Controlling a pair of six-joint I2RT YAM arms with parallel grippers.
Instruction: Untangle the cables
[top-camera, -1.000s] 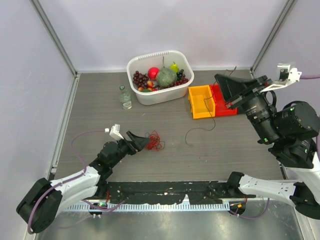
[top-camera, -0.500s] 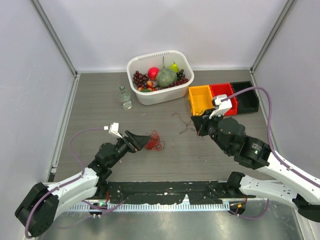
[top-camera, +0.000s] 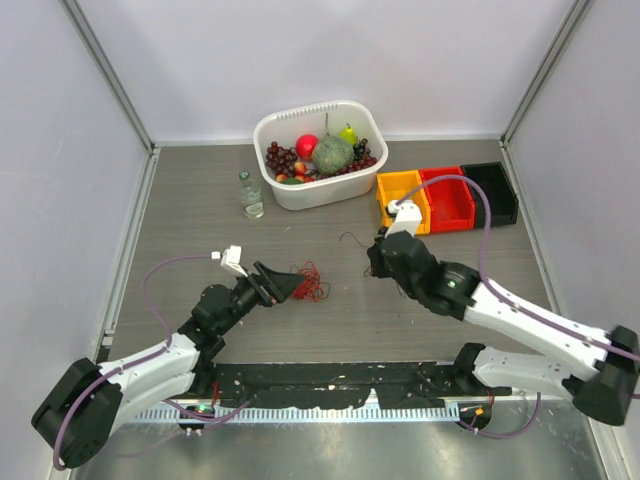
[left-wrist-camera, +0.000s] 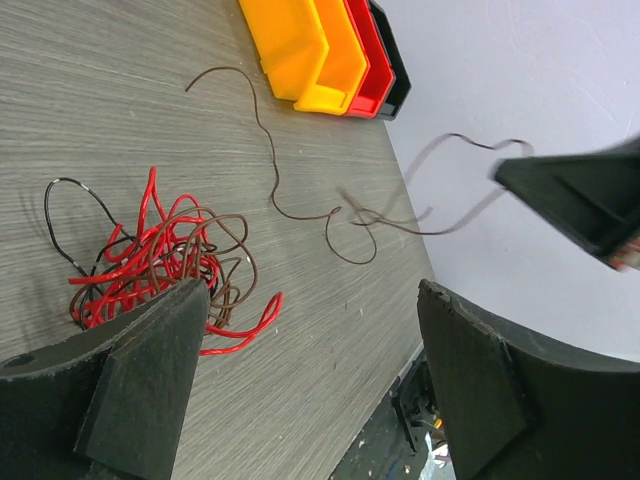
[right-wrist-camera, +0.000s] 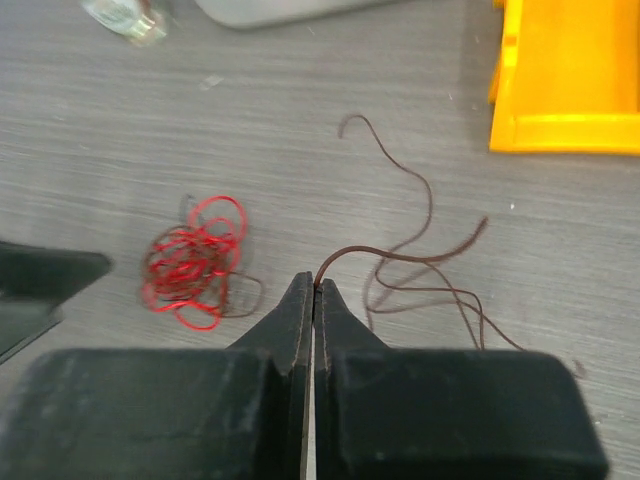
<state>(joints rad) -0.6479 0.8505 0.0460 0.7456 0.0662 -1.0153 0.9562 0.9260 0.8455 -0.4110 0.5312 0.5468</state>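
Observation:
The cables (top-camera: 310, 283) are a small tangle of red, brown and black wire on the table, also seen in the left wrist view (left-wrist-camera: 160, 260) and the right wrist view (right-wrist-camera: 192, 262). My left gripper (top-camera: 288, 287) (left-wrist-camera: 305, 300) is open, low over the table, with one finger (left-wrist-camera: 150, 370) right beside the tangle and nothing between the jaws. One long brown wire (right-wrist-camera: 400, 257) (left-wrist-camera: 270, 150) trails loose over the table, apart from the tangle. My right gripper (right-wrist-camera: 315, 285) (top-camera: 378, 255) is shut on one end of it, above the table's middle.
At the back stands a white basket (top-camera: 268, 125) of fruit, with a small bottle (top-camera: 250, 195) to its left. Yellow (top-camera: 402, 200), red (top-camera: 448, 200) and black (top-camera: 490, 193) bins sit in a row at the back right.
My right arm has swung down from high at the back right to the table's middle, bringing the brown wire with it. The left gripper has stayed by the tangle.

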